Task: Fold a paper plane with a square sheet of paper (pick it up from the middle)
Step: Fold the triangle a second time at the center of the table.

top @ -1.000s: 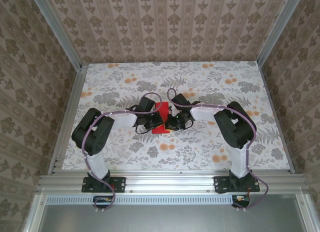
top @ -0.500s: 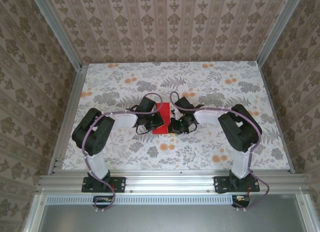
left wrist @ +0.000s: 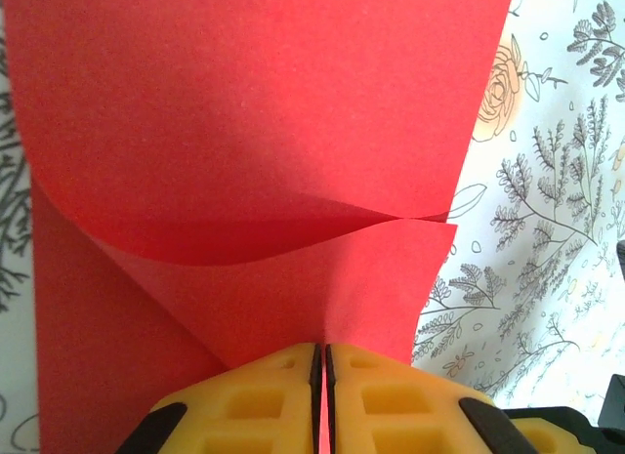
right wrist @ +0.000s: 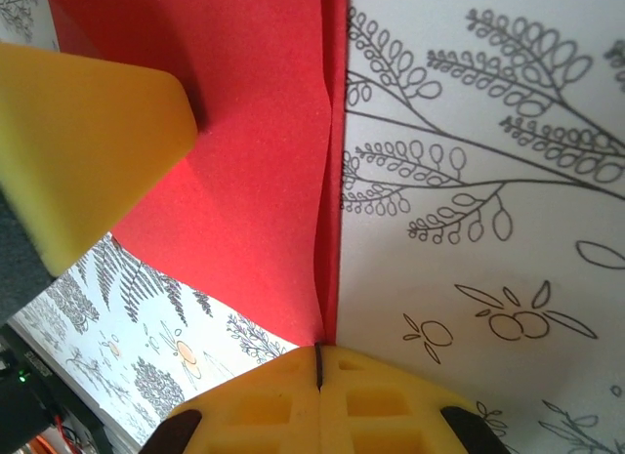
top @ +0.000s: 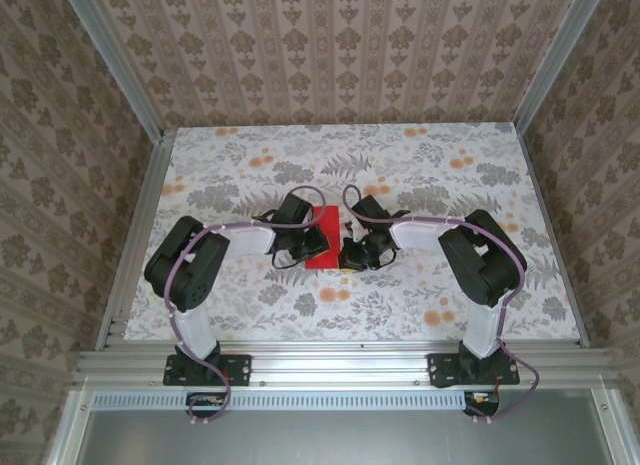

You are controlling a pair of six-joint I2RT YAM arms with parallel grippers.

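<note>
Since a second ago the right arm (top: pixel 470 255) has slid a little toward the right edge of the bench (top: pixel 450 155), and the red patch seen from above has widened. Now the left fingers (left wrist: pixel 264 395) are clenched on the near edge of the square sheet of paper (left wrist: pixel 244 132), pads meeting with the red pinched between them. The right fingers (right wrist: pixel 376 400) are likewise clamped on a doubled edge of it, where a crease runs straight out from the pinch. From the left wrist, one flap bows over in a soft curve rather than lying flat. Seen from above, the paper sits about the middle of the bench, its long axis running from near edge to far edge, the far end leaning slightly right. I judge it light, limp and quick to crease or tear, so holds belong at the edges beside the fold, with a gentle, even pull.
</note>
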